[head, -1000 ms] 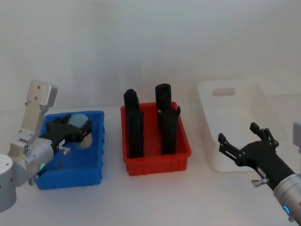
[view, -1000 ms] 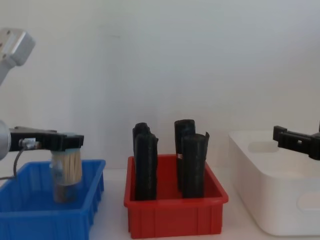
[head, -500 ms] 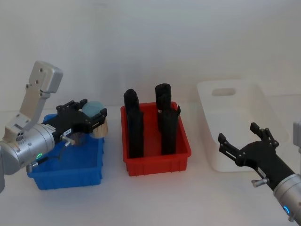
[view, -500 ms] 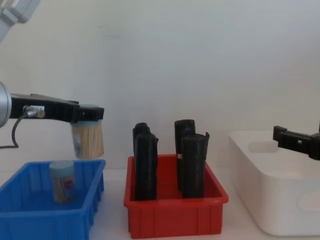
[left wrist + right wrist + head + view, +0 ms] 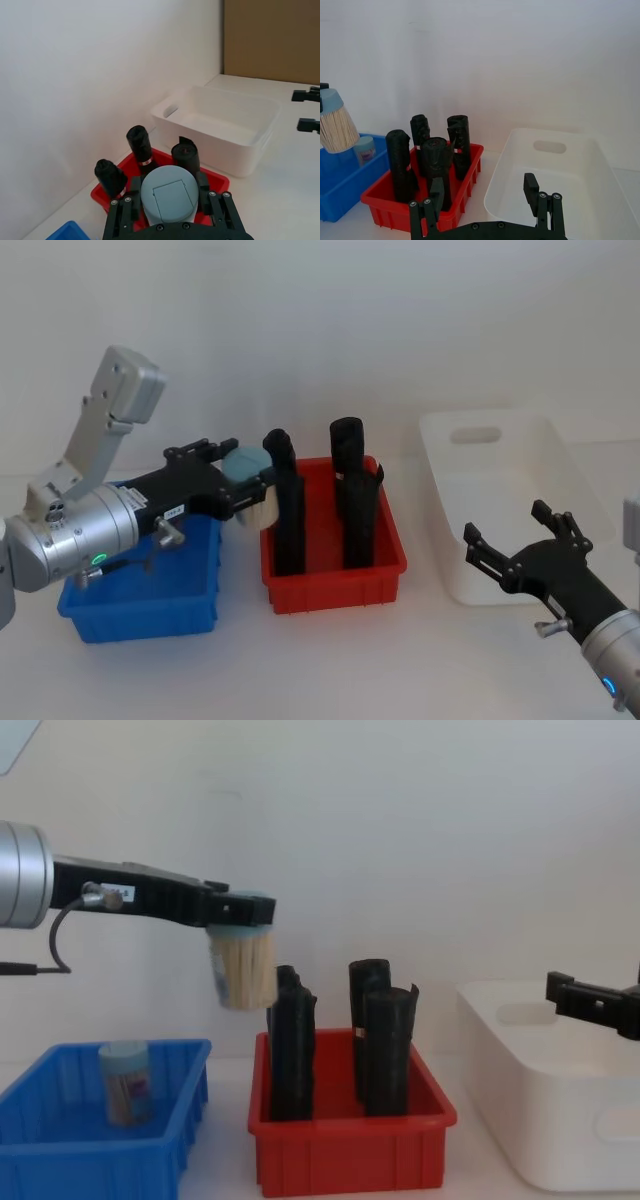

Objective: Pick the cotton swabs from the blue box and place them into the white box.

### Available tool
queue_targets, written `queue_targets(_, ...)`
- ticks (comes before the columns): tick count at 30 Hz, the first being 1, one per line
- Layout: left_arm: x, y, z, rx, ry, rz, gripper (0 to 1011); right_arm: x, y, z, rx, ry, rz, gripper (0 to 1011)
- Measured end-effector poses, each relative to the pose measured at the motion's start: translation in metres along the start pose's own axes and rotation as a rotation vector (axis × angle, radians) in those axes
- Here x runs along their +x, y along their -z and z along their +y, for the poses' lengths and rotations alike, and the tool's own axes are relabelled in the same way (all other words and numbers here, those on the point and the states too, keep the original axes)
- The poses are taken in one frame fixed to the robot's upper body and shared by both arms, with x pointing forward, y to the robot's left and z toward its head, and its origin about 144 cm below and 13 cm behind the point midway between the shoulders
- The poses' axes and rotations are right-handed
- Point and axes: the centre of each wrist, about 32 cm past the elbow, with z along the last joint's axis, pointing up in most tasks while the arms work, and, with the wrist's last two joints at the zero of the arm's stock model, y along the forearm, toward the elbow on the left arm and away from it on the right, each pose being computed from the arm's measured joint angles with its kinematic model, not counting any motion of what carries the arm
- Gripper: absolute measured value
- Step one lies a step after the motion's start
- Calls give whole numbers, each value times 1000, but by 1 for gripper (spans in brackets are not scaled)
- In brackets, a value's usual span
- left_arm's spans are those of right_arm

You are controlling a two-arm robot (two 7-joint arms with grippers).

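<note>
**Jar aloft at the red bin's left rim; its target lies across the bin**

- The white box (image 5: 540, 1120) sits on the table to the right of the red bin (image 5: 335, 592), with a small gap between them. I see nothing inside it.
- The blue box (image 5: 140, 612) sits just beside the red bin on its left.
- Four black rolled tubes (image 5: 290, 510) stand upright in the red bin, their tops well above its rim.
- The left gripper (image 5: 240, 910) is above the red bin's left rim, its arm reaching in from the left. Its fingers pinch a jar of cotton swabs (image 5: 244, 972) from both sides at the pale blue lid.
- The right gripper (image 5: 507, 521) is to the right of the red bin, at the near side of the white box. Its fingers are spread and hold nothing.
- The held jar hangs lid up, its long axis near upright with a slight tilt and the sticks pointing down. In the chest view its bottom sits lower than the tops of the left-hand tubes and overlaps them. In the head view it is close against the rear left tube. I cannot tell whether it touches.
- A second jar (image 5: 124, 1082) stands upright in the blue box, left of the red bin.

Judgement:
- This looks like the carry of a first jar.
- The white box lies straight rightward from the jar, with the whole red bin and its tubes between.
- A level sweep at this height would likely clip a tube, so the jar needs more lift or a path round the tubes.
- The right gripper is nearer the white box, but the left one has the load.
</note>
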Motion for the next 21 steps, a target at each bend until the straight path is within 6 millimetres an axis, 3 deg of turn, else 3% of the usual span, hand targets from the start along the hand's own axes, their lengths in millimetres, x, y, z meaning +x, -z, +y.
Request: queue_targets(21, -12, -22, -21, -33, 240, -55, 669, 0, 0, 0, 1, -6, -2, 1002)
